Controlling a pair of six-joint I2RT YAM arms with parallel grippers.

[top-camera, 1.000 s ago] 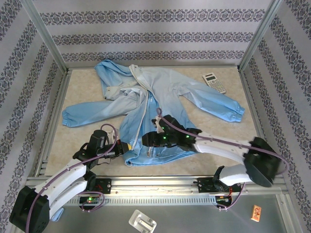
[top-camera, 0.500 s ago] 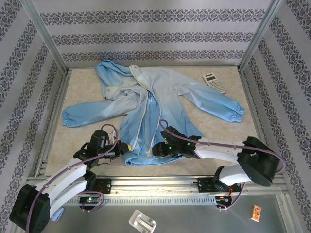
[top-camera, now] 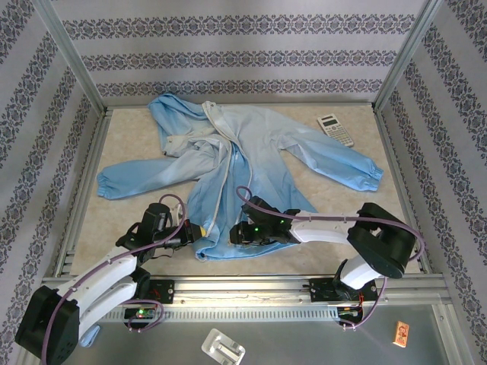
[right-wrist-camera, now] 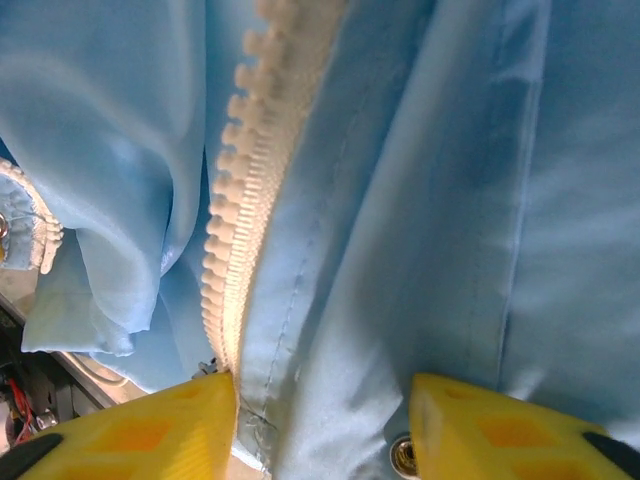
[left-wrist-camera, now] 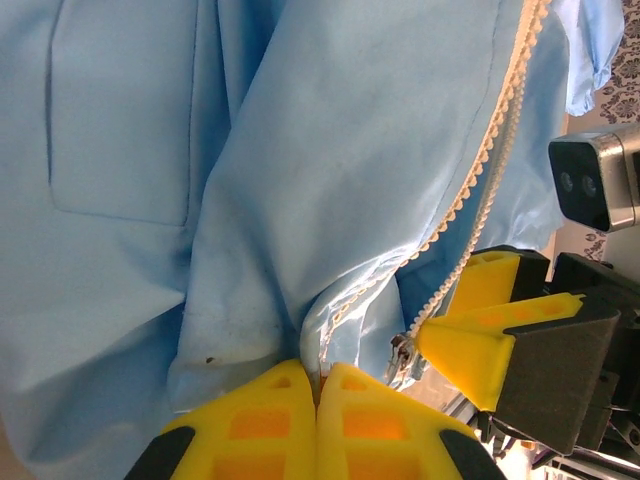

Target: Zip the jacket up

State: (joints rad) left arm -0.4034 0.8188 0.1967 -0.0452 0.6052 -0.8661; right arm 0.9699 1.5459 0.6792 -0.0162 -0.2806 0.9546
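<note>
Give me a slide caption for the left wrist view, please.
Left gripper pinches the jacket hem shut while the open right gripper sits beside the zipper strip's lower end.

The left arm reaches forward from its near-left base, and its yellow-fingered left hand (top-camera: 192, 230) is pinched tight on the light-blue thin fabric jacket (top-camera: 259, 144). The right arm bends low and leftward. The right hand (top-camera: 237, 232) faces the left, its yellow fingers (right-wrist-camera: 130, 425) parted.

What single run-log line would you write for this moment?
left end effector: shut on jacket hem | right end effector: open at zipper | jacket: front unzipped
</note>
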